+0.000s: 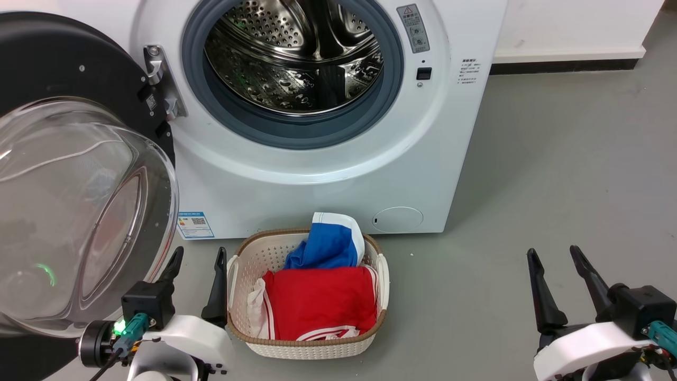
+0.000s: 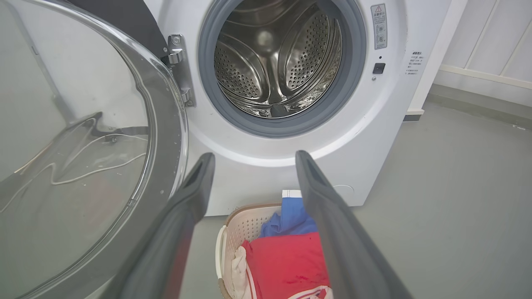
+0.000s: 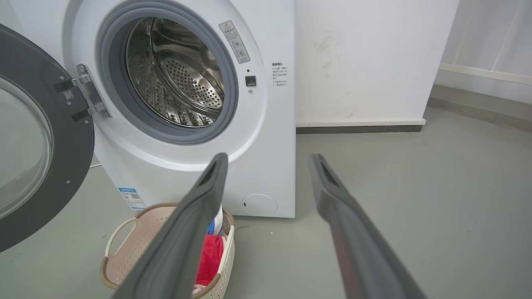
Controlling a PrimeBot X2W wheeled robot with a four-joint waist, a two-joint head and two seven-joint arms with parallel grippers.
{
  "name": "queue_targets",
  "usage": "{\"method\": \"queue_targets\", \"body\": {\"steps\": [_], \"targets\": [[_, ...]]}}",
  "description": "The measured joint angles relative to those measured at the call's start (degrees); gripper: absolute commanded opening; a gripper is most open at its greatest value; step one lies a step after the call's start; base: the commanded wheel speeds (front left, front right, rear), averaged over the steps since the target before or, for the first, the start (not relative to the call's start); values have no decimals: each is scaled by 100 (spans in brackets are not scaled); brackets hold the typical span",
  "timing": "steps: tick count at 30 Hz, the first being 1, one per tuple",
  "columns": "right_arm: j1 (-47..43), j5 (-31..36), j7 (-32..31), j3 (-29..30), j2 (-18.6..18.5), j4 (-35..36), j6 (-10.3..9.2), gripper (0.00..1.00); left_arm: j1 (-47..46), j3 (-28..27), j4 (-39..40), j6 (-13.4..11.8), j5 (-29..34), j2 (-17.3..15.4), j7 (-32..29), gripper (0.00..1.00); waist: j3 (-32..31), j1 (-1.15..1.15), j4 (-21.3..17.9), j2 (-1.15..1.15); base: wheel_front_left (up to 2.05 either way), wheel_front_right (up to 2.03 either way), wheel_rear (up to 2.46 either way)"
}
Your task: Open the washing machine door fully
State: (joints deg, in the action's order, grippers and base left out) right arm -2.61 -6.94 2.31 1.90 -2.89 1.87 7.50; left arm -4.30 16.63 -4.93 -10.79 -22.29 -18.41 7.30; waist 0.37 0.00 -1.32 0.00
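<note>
The washing machine door [image 1: 69, 201] is swung wide to the left on its steel hinge [image 1: 161, 84], its black ring and bulging glass bowl facing me. It also fills the left of the left wrist view [image 2: 83, 145] and stands at the left edge of the right wrist view [image 3: 37, 137]. The grey-ringed steel drum mouth [image 1: 293, 63] is uncovered. My left gripper [image 1: 195, 256] is open, low beside the glass bowl, touching nothing. Low at the right, over bare floor, my right gripper [image 1: 555, 254] is open and holds nothing.
A cream basket [image 1: 240, 264] holding red and blue clothes sits on the floor before the white washer [image 1: 317, 185], between my grippers. Grey floor [image 1: 555, 159] stretches to the right. A white wall with a dark skirting [image 1: 566, 63] runs behind.
</note>
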Motion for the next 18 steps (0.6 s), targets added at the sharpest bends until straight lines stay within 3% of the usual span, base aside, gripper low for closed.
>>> {"method": "queue_targets", "body": {"steps": [9, 10, 18], "targets": [[-34, -16, -8, 18, 0, 14, 0, 100, 2, 15, 21, -25, -14, -45, -9, 100, -18, 0, 13, 0, 0, 0, 0], [-38, -16, -7, 18, 0, 4, 0, 0, 4, 20, 14, -24, -14, -43, -9, 0, -20, 0, 12, 0, 0, 0, 0], [-151, -558, -38, 5, 1, -252, 0, 0, 174, -48, -172, 73, -467, 133, -91, 0, -20, 0, 18, 0, 0, 0, 0]]}}
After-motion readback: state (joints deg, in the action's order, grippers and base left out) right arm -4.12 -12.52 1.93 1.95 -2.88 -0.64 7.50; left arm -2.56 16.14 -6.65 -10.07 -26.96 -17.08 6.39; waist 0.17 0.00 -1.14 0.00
